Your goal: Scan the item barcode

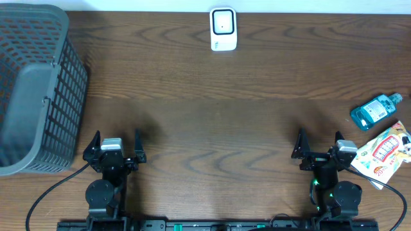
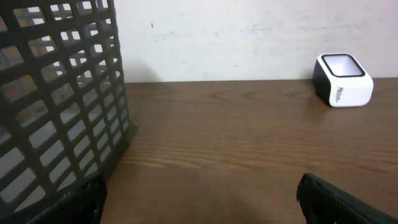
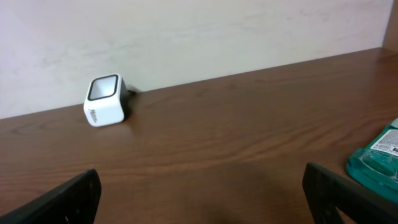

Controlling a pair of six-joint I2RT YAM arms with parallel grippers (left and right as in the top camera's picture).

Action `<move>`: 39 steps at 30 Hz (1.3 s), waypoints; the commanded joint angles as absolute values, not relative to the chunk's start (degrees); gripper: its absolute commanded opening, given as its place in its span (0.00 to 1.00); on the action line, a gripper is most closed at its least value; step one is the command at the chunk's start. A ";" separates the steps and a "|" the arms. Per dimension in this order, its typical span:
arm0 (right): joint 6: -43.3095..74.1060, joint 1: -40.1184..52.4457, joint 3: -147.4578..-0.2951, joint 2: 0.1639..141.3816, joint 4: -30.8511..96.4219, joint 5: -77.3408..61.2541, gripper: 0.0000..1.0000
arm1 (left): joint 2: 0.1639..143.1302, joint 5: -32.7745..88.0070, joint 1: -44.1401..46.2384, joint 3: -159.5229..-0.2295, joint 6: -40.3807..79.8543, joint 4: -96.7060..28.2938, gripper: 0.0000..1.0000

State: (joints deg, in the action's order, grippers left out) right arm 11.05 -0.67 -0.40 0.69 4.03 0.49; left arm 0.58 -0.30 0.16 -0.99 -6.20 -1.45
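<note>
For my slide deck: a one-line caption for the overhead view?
Open left gripper and right gripper; scanner far centre, basket left, bottle and packet right.

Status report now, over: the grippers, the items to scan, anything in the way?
Left gripper, right gripper: open, empty. Blue bottle, snack packet untouched at right edge. Scanner at far edge, way clear; basket at left.
</note>
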 commanded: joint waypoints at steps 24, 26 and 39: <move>10.63 -0.01 -0.32 0.38 4.25 0.97 0.99 | 0.23 -1.02 -3.84 -0.23 -5.96 -4.10 0.98; 10.63 -0.01 -0.32 0.38 4.25 0.97 0.99 | 0.23 -1.02 -3.84 -0.23 -5.96 -4.10 0.98; 10.63 -0.01 -0.32 0.38 4.25 0.97 0.99 | 0.23 -1.02 -3.84 -0.23 -5.96 -4.10 0.98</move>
State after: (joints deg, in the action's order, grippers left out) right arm 11.05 -0.67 -0.40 0.69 4.03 0.49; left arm 0.60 -0.30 -3.60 -1.02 -6.20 -1.45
